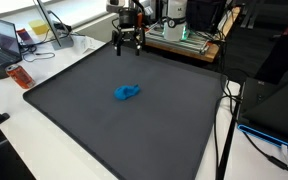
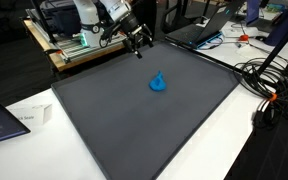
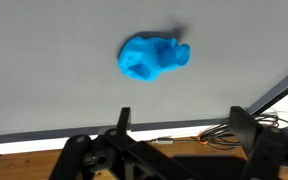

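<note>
- In an exterior view the jaws hang wide open and empty over the far edge of the dark mat (image 1: pixel 74 125) that covers the table (image 1: pixel 9 115). The blue lump (image 1: pixel 127 93) lies on the mat well apart from the jaws, below them and out towards the mat's middle, with nothing beside it.
- Judging from this, a clean approach would carry the jaws across until the lump sits midway between them. They would then come straight down, spread wide until the tips stand on either side of it.
- In an exterior view from another side, the blue lump (image 2: pixel 158 83) shows a small narrow tip that the other exterior view shows too. The jaws are seen clear above the mat (image 2: pixel 134 130), so this is the better view for judging the drop. Cables (image 2: pixel 274 90) lie off the mat, far from the jaws.
- In the wrist view the blue lump (image 3: pixel 152 58) lies ahead of the jaws, past the tips and a little towards one of the fingers (image 3: pixel 122 120). Nothing sits between them.
- Only this view shows that sideways offset. It also shows that the lump's longer side runs along the line between the fingers, so turning the wrist to close on the narrower width looks wiser. Height above the mat cannot be read here.
</note>
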Controlling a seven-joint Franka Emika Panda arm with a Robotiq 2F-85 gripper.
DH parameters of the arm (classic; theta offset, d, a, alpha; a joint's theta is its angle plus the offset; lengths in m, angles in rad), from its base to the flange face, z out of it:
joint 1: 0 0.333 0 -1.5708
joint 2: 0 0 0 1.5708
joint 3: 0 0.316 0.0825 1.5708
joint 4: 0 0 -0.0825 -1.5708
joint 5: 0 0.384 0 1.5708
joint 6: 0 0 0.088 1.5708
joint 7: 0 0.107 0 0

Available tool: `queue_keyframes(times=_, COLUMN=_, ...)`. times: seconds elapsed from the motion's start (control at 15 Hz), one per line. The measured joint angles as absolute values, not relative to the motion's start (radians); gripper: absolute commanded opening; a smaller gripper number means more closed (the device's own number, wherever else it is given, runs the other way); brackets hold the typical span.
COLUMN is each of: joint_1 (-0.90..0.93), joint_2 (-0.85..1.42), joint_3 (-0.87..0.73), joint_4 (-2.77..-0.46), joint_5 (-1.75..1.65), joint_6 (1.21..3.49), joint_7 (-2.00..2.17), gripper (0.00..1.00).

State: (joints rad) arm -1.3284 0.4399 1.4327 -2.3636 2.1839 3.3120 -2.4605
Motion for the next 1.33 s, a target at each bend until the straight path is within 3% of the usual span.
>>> queue_keyframes(times=1.0, joint_1=-1.135, joint_2=-0.004, joint_3=1.509, joint_4=-2.434, joint_5=2.492, joint_6=3.373, joint_7=-2.308, gripper=1.0)
queue_keyframes(times=1.2, joint_1=-0.937, joint_2=-0.026, joint_3=1.375, joint_4=-2.435, joint_5=2.419, joint_6=3.452, joint_7=-2.114, gripper=1.0)
queue_keyframes(times=1.33, joint_1=-0.898, joint_2=-0.028, joint_3=1.375, joint_4=-2.429, joint_5=2.416, joint_6=3.519, joint_7=-2.047, gripper=1.0)
